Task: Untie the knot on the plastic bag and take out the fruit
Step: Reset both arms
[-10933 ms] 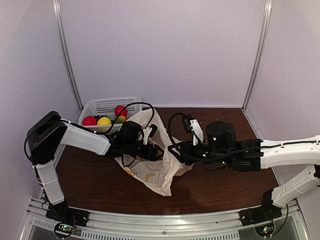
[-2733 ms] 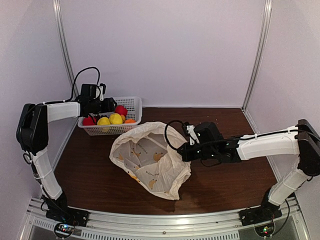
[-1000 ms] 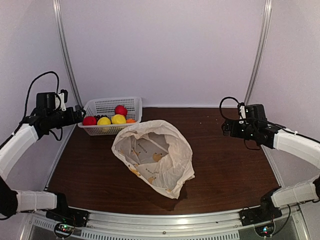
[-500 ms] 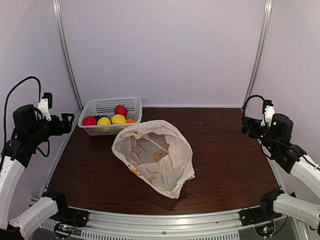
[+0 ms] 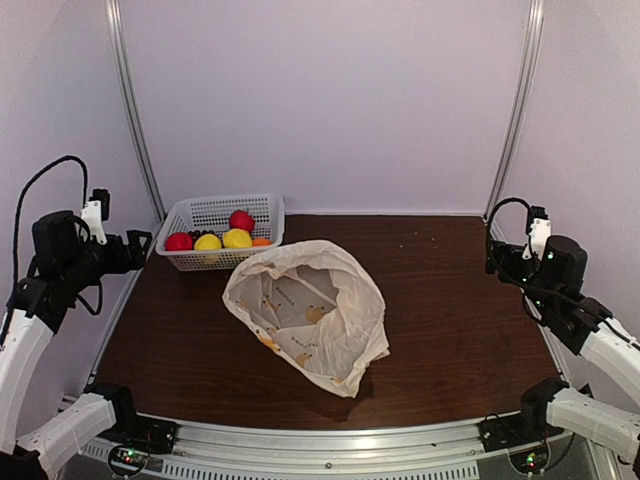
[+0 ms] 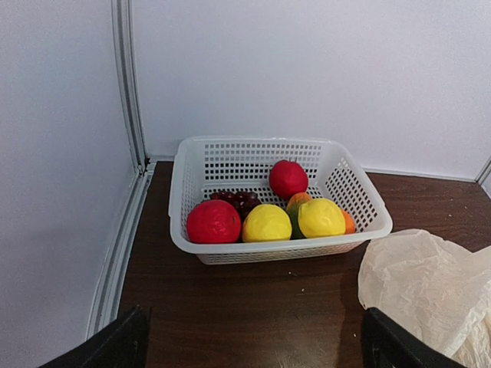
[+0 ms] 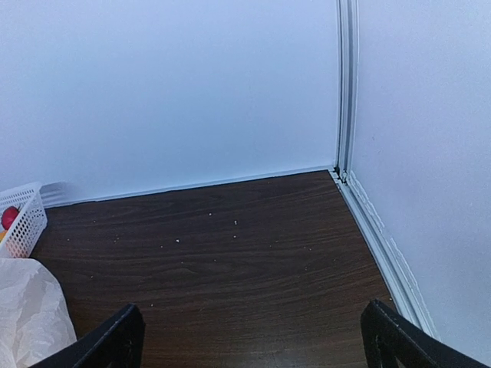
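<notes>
Left tool [image 5: 140, 242] and right tool [image 5: 493, 256] are wide open, holding nothing; the fruit [image 5: 237, 238] lies in the basket [image 5: 212, 206].

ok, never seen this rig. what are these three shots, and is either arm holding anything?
Two white robot arms are bolted at the near edge of a dark brown wooden table. The wide picture comes from a fixed camera above and behind them. The other two come from a camera on each wrist, so the dark shapes in the bottom corners are the left arm's fingers in one and the right arm's fingers in the other. Mid-table lies a crinkly cream plastic bag printed with bananas, its mouth gaping open. At the back left stands a white perforated plastic basket holding small round fruit, red, yellow, orange and green. Both pairs of fingers stand wide open and hold nothing; the arms sit out at the table's sides.
</notes>
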Robot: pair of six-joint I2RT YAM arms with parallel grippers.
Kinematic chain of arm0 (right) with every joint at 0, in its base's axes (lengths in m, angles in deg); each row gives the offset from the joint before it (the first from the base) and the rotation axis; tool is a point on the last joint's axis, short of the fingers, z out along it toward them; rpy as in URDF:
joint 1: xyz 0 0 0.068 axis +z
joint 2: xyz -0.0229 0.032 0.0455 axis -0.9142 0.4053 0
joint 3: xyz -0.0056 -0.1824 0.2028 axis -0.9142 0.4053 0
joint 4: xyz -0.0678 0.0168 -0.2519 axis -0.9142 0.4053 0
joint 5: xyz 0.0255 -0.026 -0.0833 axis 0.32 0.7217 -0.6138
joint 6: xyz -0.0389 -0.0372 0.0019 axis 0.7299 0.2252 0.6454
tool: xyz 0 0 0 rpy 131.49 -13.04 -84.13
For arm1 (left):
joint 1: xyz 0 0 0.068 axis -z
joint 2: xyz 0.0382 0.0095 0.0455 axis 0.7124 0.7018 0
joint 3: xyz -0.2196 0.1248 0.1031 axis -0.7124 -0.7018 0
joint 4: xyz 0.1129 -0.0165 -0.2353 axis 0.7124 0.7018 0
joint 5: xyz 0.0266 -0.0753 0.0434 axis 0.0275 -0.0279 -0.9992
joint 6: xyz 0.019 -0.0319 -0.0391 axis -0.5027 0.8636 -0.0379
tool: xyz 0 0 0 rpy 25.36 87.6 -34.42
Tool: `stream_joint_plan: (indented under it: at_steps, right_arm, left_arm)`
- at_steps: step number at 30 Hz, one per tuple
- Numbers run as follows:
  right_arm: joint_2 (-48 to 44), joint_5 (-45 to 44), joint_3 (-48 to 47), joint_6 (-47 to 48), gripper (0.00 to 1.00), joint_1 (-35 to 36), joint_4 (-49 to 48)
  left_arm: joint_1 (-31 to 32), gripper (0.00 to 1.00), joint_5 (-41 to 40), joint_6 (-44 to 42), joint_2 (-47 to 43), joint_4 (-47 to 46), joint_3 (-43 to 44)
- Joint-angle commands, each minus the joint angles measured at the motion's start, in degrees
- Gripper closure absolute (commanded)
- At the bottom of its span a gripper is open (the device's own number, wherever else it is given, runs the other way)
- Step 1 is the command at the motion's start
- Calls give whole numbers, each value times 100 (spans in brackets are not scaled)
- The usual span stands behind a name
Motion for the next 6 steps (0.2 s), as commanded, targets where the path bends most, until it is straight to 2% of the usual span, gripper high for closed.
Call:
stream_joint_plan:
  at_steps: [1, 6]
  right_arm:
    - [11, -155, 32, 92, 1, -27, -72]
    - [27, -155, 30, 94, 1, -33, -62]
  left_arm:
    - [-7, 3, -62, -40, -38, -109, -31]
    - [-7, 3, -123, -11, -56, -106, -42]
